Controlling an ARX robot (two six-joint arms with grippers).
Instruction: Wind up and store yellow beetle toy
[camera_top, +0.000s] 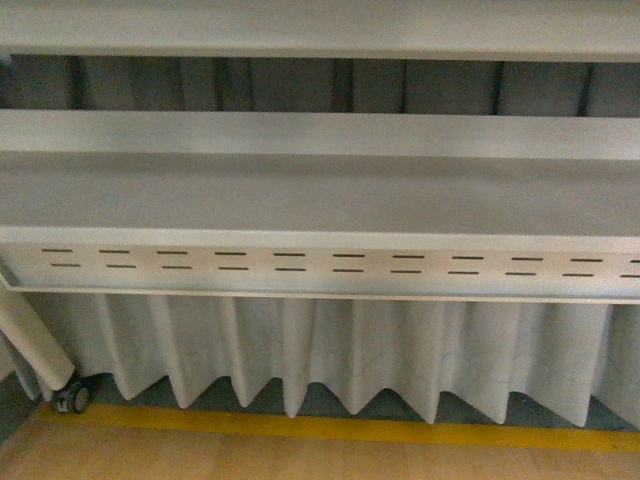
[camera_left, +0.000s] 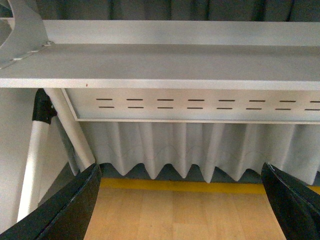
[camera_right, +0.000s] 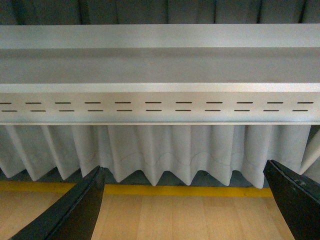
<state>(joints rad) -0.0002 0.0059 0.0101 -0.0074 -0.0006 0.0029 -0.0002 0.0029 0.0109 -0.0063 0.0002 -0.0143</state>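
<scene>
The yellow beetle toy is out of view in all three pictures. My left gripper (camera_left: 182, 210) is open, its two black fingers (camera_left: 70, 207) spread wide over bare wooden floor with nothing between them. My right gripper (camera_right: 185, 210) is open as well, its black fingers (camera_right: 75, 210) far apart above the same floor and holding nothing. Neither arm shows in the front view.
A white metal shelf unit (camera_top: 320, 190) with a slotted front panel (camera_top: 320, 265) fills the view ahead. A pleated white curtain (camera_top: 350, 350) hangs below it. A yellow line (camera_top: 330, 428) crosses the wooden floor (camera_top: 300, 460). A slanted white leg with a caster (camera_top: 72, 397) stands at the left.
</scene>
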